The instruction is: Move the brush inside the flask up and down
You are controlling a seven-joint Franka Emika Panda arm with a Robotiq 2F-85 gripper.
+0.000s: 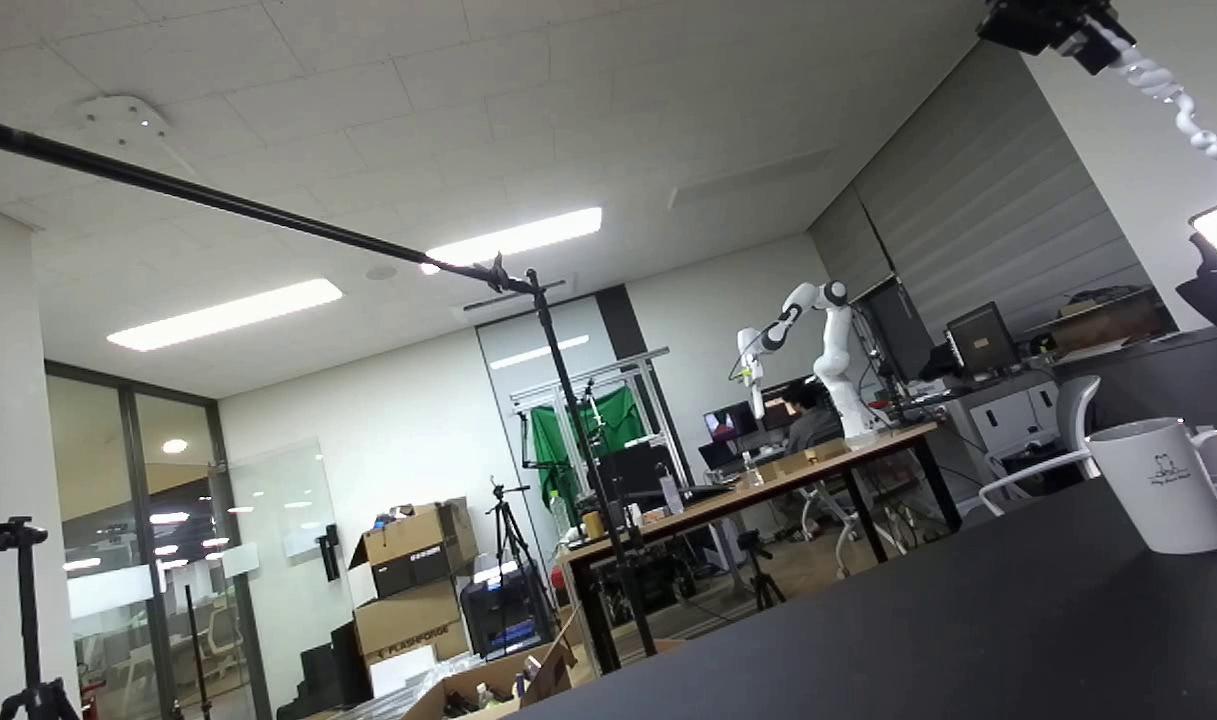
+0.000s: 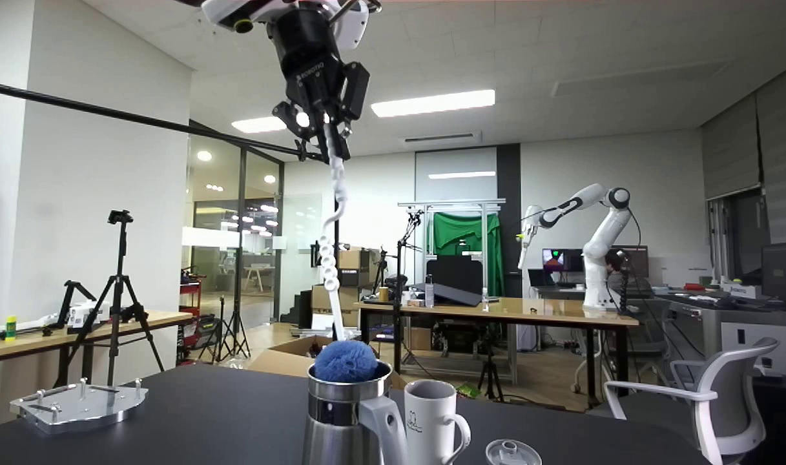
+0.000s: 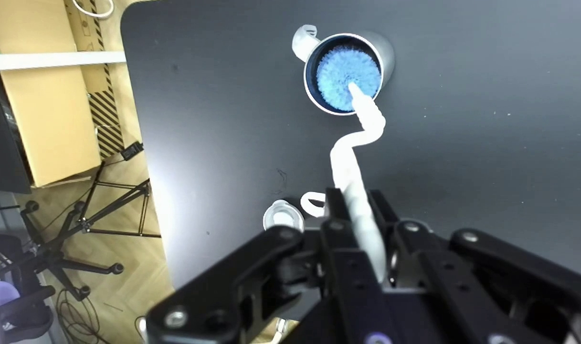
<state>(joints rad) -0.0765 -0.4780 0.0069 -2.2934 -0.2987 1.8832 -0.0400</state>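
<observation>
The brush has a long white, twisted handle (image 2: 329, 255) and a round blue bristle head (image 2: 345, 361). The flask (image 2: 333, 442) is a steel vessel with a light grey side handle, standing on the dark table. The bristle head sits in the flask's mouth, its top bulging above the rim in an exterior view. In the wrist view the head (image 3: 343, 71) lies within the rim of the flask (image 3: 388, 55). My gripper (image 3: 357, 193) is shut on the upper end of the brush handle, well above the flask. The gripper (image 1: 1088, 50) also shows in an exterior view, where the flask is out of view.
A white mug (image 2: 425, 420) stands close beside the flask; it also shows in an exterior view (image 1: 1158, 490). A small translucent lid (image 2: 513, 453) lies by the mug. A metal plate with pegs (image 2: 79, 408) lies on the table (image 2: 218, 400). A black boom (image 2: 147, 126) crosses behind the gripper.
</observation>
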